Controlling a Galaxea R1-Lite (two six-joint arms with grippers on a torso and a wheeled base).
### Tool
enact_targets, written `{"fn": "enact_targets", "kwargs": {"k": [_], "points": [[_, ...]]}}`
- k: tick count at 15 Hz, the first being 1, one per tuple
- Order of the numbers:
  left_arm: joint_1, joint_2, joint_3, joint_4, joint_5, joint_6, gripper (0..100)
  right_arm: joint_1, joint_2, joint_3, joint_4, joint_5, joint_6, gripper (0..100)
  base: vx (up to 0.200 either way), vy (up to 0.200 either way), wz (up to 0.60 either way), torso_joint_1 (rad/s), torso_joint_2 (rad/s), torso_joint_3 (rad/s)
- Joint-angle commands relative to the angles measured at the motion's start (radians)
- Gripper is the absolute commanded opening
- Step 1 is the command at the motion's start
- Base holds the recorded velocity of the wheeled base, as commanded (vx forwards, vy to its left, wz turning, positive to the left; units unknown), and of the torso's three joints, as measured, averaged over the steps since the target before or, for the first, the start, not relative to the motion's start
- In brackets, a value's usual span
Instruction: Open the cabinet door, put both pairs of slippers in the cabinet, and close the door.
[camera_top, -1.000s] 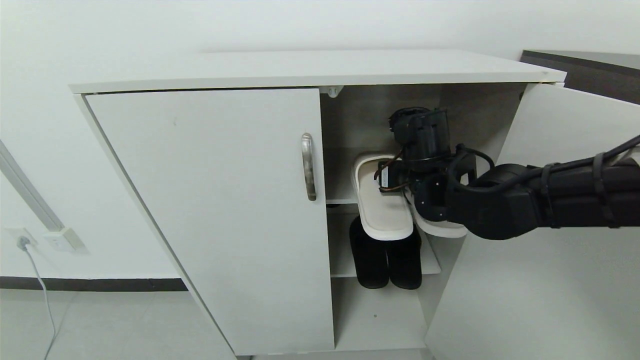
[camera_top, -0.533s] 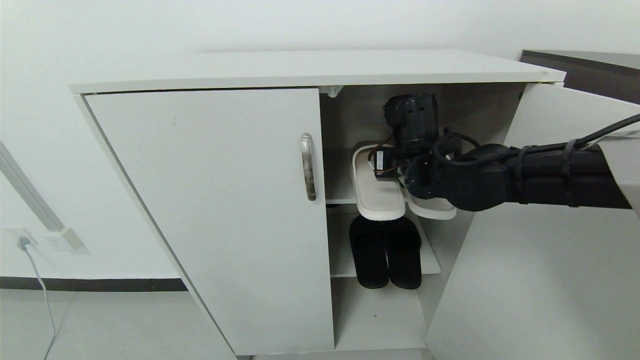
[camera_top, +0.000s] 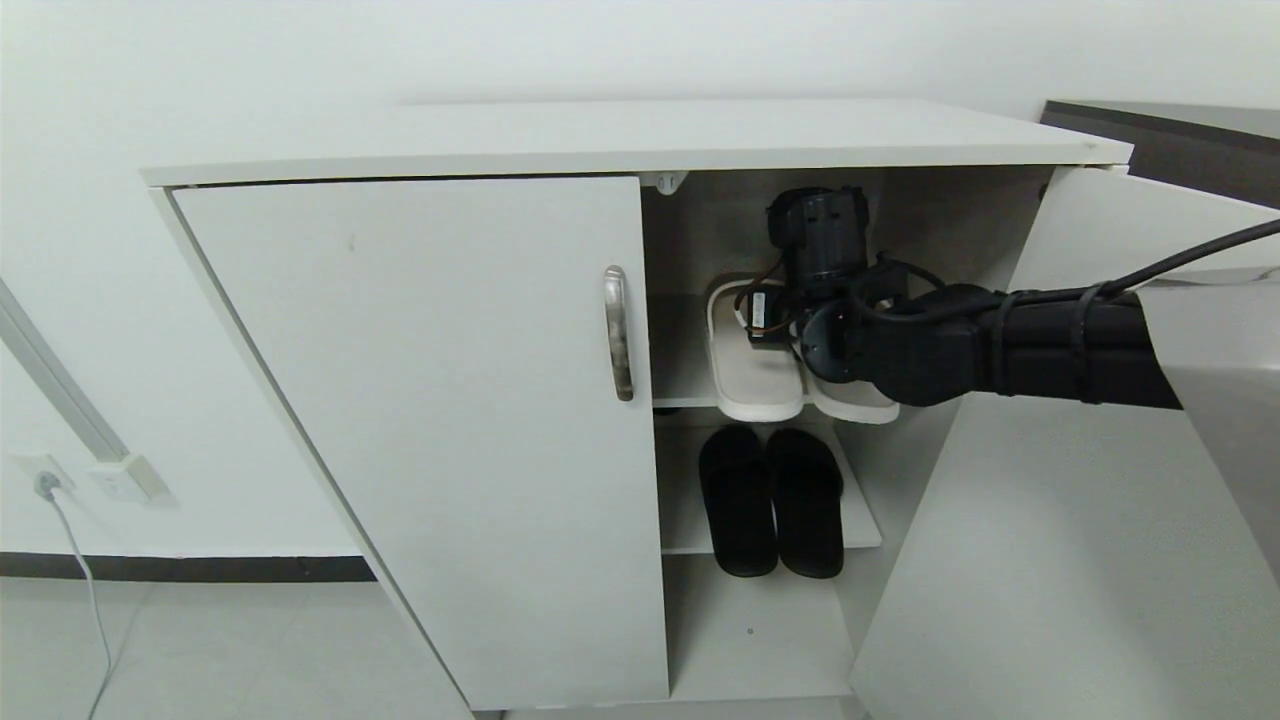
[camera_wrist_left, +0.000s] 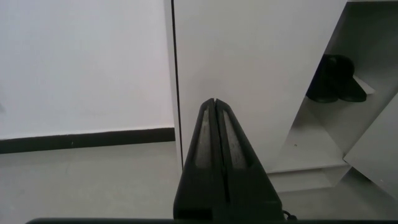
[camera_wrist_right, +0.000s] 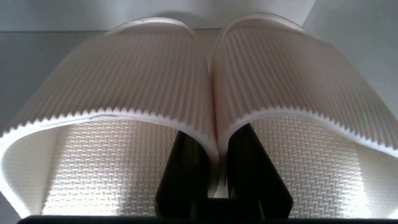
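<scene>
Now that the right gripper (camera_wrist_right: 214, 171) has pushed the pair of ribbed cream-white foam slippers (camera_top: 757, 385) deeper in, we see them sitting on the white upper shelf (camera_top: 678, 372) instead of hanging off it, its fingers still pinching the two inner strap edges. The black rubber slippers (camera_top: 770, 510) sit on the shelf just below it, so we reckon what's left is letting go, backing out and shutting the white cabinet door (camera_top: 1000, 560). Meanwhile our left gripper (camera_wrist_left: 214, 137) is closed, empty.

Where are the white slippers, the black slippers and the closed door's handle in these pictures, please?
white slippers (camera_top: 755, 385): head view, footbed of one slipper.
black slippers (camera_top: 738, 515): head view, middle of one slipper.
door handle (camera_top: 618, 333): head view, middle of the bar.
</scene>
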Motion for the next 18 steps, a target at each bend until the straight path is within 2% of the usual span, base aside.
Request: {"fn": "enact_targets", "kwargs": {"k": [1,8,9,14,18], "points": [[0.0,0.001,0.0,0.0,0.0,0.001,0,-0.002,0.01,0.001,-0.001,0.002,0.0,0,0.0,0.0,0.0,0.0,0.0,0.0],[0.0,0.001,0.0,0.0,0.0,0.0,0,-0.002,0.035,0.0,-0.005,0.002,0.003,0,0.0,0.0,0.0,0.0,0.0,0.0],[0.0,0.001,0.0,0.0,0.0,0.0,0,-0.002,0.035,0.0,-0.005,0.002,0.003,100,0.0,0.0,0.0,0.0,0.0,0.0],[0.0,0.001,0.002,0.0,0.01,0.0,0,0.003,0.027,0.023,-0.007,0.002,0.005,100,0.0,0.0,0.0,0.0,0.0,0.0],[0.0,0.001,0.002,0.0,0.012,0.0,0,0.025,-0.031,0.109,-0.014,-0.004,0.016,100,0.0,0.0,0.0,0.0,0.0,0.0]]}}
